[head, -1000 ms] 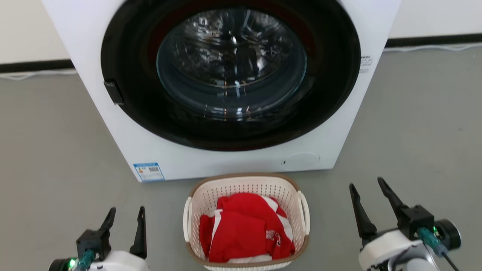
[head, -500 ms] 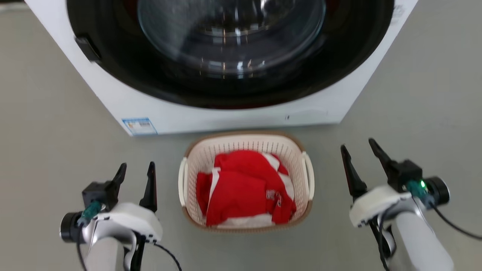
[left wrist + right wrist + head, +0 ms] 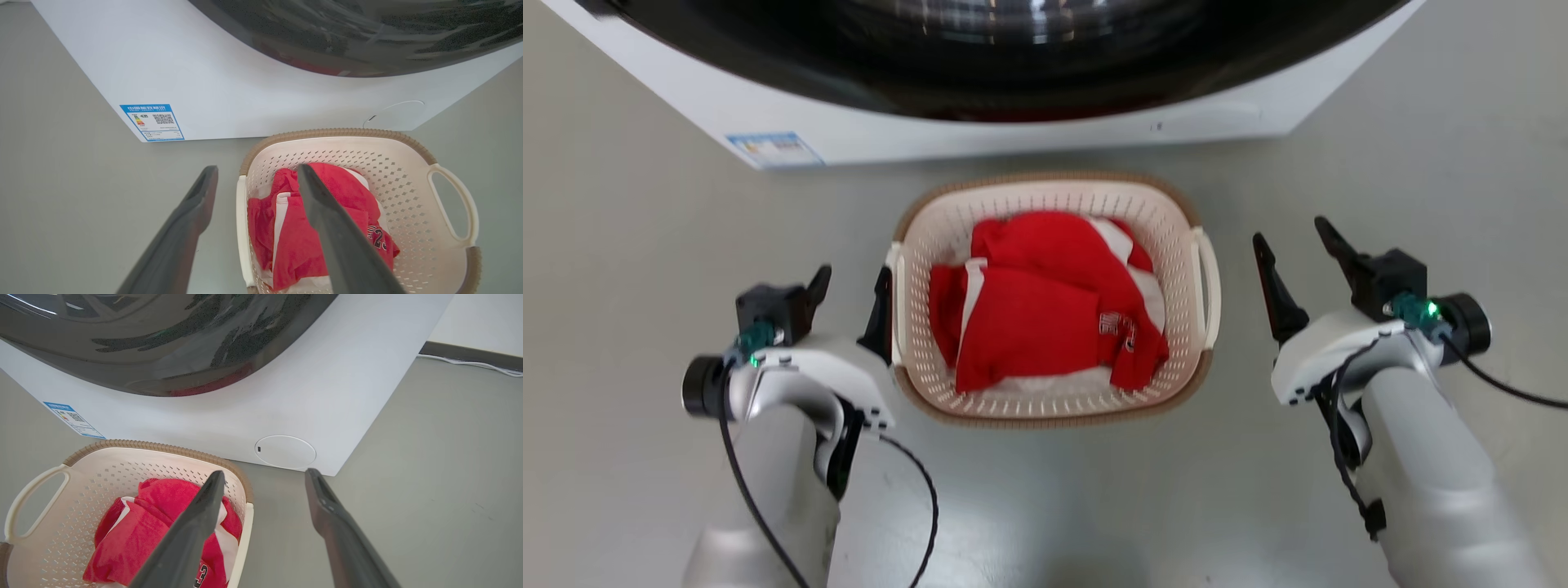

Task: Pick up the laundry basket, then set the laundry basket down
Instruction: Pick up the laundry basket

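One laundry basket [image 3: 1054, 204] stands on the grey floor [image 3: 645, 245], with one white washing machine [image 3: 980, 135] at its 12 o'clock, just beside its far rim. The basket has two white loop handles, one at its 9 o'clock [image 3: 894, 302] and one at its 3 o'clock [image 3: 1207, 286]. Inside lies one heap of red and white clothing [image 3: 1037, 318].

There are two claws, each with two dark fingers. The left gripper [image 3: 852, 278] sits at the basket's 9 o'clock with its fingers spread apart and holding nothing. Its inner finger is right against the near handle, though contact cannot be told. In the left wrist view, one finger of this gripper [image 3: 257, 168] lies over the floor and the other over the clothing. The right gripper [image 3: 1290, 231] is at 3 o'clock, fingers likewise spread and empty, apart from the handle.

The machine carries one blue label [image 3: 774, 149] and one round cover [image 3: 285, 452]. In the right wrist view, a pale wall [image 3: 482, 318], a dark skirting strip [image 3: 470, 351] and one white cable [image 3: 482, 364] lie at 1 o'clock.
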Controlling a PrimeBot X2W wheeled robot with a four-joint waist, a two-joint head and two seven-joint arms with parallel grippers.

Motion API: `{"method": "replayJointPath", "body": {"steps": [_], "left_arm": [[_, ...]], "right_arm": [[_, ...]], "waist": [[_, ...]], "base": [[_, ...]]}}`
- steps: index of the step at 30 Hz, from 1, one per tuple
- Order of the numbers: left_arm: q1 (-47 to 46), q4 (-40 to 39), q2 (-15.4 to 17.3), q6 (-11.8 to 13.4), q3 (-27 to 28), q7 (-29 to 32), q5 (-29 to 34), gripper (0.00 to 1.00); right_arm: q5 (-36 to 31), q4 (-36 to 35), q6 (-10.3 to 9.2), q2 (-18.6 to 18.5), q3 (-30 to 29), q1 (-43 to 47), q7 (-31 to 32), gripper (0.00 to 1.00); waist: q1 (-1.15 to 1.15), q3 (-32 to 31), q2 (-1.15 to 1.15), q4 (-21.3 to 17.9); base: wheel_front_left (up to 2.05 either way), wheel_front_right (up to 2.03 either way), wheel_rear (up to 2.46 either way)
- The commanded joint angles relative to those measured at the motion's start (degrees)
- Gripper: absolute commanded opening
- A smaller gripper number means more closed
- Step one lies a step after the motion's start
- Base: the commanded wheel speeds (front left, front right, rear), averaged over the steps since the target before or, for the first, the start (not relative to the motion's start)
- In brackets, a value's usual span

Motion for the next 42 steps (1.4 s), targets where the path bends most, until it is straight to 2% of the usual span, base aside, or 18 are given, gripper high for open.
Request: {"method": "replayJointPath", "body": {"steps": [1, 17, 31, 42], "left_arm": [[-0.9, -0.5, 1.1, -0.2, 1.1, -0.4, 0.4, 1.00], [-9.8, 7.4, 2.0, 0.2, -0.6, -0.4, 1.5, 1.00], [-13.0, 10.3, 2.2, 0.9, -1.2, -0.4, 1.8, 1.00], [-16.1, 14.3, 2.0, 0.4, -2.1, -0.4, 1.3, 1.00]], "right_arm": [[-0.7, -0.6, 0.35, 0.6, 1.1, -0.4, -0.8, 1.00], [-1.2, 1.7, 0.35, 0.9, 1.5, -5.4, -0.8, 1.00], [2.1, 6.3, 0.35, 1.0, 2.5, -8.2, -0.8, 1.00], [5.8, 12.8, 0.35, 1.0, 4.3, -11.5, -0.8, 1.00]], "waist": [[0.00, 2.8, 0.00, 0.0], [0.00, 13.2, 0.00, 0.6], [0.00, 16.1, 0.00, 1.3], [0.00, 17.7, 0.00, 2.0]], "base": [[0.00, 0.00, 0.00], [0.00, 0.00, 0.00], [0.00, 0.00, 0.00], [0.00, 0.00, 0.00]]}}
